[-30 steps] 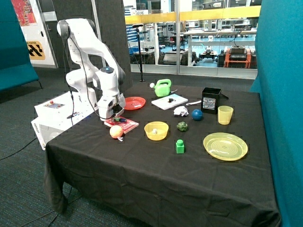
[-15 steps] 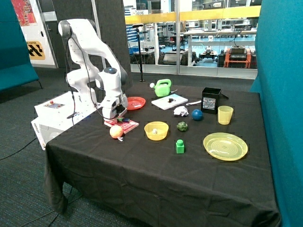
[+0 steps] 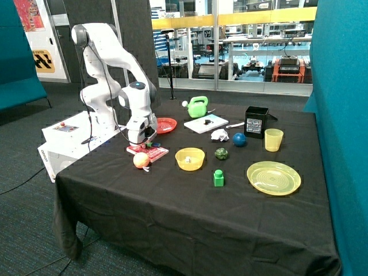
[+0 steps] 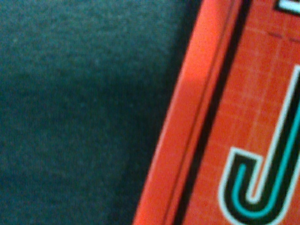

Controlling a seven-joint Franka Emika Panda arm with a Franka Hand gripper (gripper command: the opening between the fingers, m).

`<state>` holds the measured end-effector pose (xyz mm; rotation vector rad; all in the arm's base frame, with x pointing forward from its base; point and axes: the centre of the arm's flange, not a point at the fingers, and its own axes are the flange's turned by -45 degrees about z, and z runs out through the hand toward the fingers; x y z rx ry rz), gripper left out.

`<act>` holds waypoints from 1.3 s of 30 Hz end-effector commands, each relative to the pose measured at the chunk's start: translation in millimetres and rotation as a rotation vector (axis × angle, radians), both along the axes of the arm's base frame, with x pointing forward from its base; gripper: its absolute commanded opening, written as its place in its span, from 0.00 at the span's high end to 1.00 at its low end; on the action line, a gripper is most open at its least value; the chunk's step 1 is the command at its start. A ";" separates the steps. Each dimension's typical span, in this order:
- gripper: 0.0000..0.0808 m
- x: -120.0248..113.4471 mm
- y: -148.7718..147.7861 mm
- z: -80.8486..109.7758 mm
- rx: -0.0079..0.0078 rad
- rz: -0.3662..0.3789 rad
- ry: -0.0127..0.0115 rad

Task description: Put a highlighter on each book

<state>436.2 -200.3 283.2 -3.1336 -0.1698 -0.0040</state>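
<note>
I cannot tell how my fingers (image 3: 141,140) are set; my arm bends down over the red book (image 3: 148,150), near the red plate (image 3: 163,124). The white book (image 3: 206,123) lies beyond it on the counter (image 3: 190,201).

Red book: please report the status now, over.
Gripper low over red book, fingers unseen. Small dark thing on that book, maybe a highlighter. White book holds a small dark item too. Nothing blocking.
</note>
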 end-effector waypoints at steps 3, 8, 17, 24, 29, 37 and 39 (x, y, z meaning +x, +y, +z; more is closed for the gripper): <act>0.29 -1.1 4.3 1.7 -0.0035 0.009 0.0023; 0.29 -0.6 3.6 2.9 -0.0035 0.008 0.0023; 0.18 1.4 5.0 2.9 -0.0035 0.010 0.0023; 0.06 4.0 8.3 4.3 -0.0035 0.021 0.0023; 0.08 5.3 10.6 9.1 -0.0036 0.031 0.0023; 0.26 7.5 14.8 26.2 -0.0036 0.055 0.0023; 0.30 8.1 15.8 30.8 -0.0036 0.061 0.0023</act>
